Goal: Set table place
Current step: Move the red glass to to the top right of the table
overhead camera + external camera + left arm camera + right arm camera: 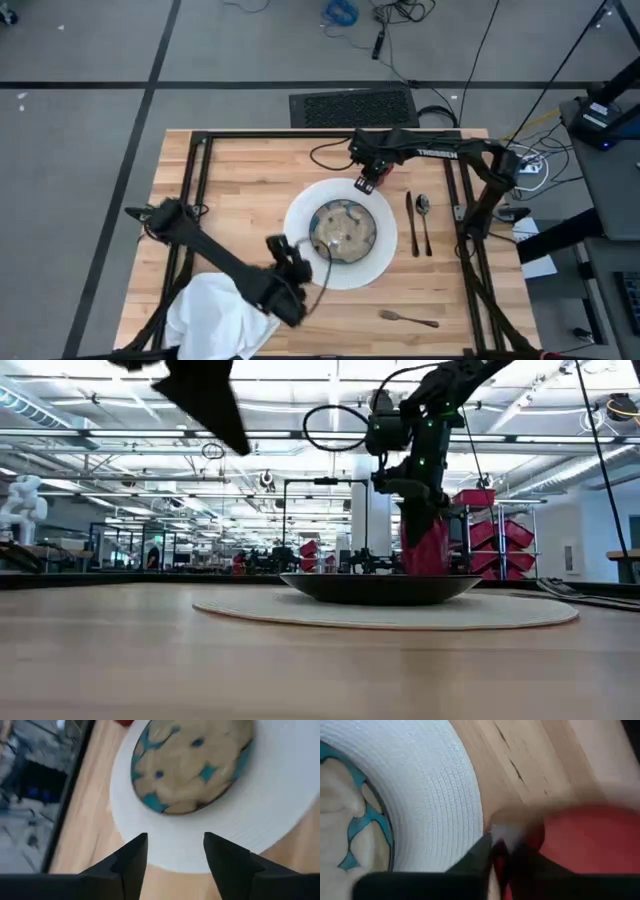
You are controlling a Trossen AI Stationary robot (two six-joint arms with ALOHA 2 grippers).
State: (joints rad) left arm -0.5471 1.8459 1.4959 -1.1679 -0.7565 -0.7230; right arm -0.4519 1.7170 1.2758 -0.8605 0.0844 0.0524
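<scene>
A large white placemat (380, 268) lies mid-table with the speckled bowl (343, 232) standing on it. At the placemat's far edge my right gripper (367, 184) is shut on the small red cup (428, 548). My left gripper (175, 851) hovers open over the placemat's near-left rim (150, 835), touching nothing. Right of the placemat, the knife (411, 222) and spoon (424, 218) lie side by side. The fork (408, 319) lies near the front right. A white napkin (215, 315) sits crumpled at the front left, partly under the left arm. My right gripper holds the red cup by its wall at the rim (540, 837), coming from above and slanting down. The blur hides whether one finger is inside the cup. The cup stands upright just beyond the placemat's far edge. The bowl (380, 588) hides its base, so I cannot tell whether it rests on the table.
Black frame rails (195, 200) run along the table's left, right and far sides. Bare wood (250, 180) lies far left of the placemat. A dark mat (352, 106) and cables lie on the floor beyond the far edge.
</scene>
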